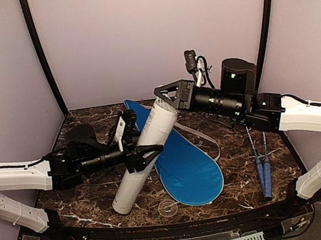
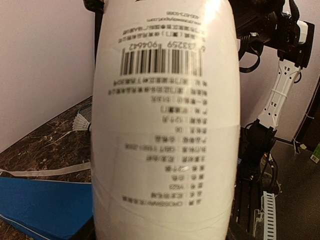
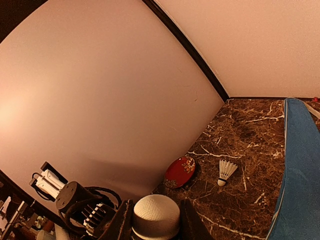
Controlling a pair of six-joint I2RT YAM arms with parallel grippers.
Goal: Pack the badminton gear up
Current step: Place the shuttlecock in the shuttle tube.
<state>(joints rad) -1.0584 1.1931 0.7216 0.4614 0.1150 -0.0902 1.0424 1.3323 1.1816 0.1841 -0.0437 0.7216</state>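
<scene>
White tube [image 1: 134,186] leans mid-table. The left gripper [image 1: 152,151] clamps its middle, and the right gripper [image 3: 156,222] pinches a white domed piece [image 3: 156,214] at its top end. Loading, I judge — next, press it squarely in.

walls [image 1: 151,34]: plain pale pink | table [image 1: 238,163]: dark marble, white veins

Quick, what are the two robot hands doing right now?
Left gripper: closed around the white tube.
Right gripper: closed on a shuttlecock at that tube's top end.
</scene>
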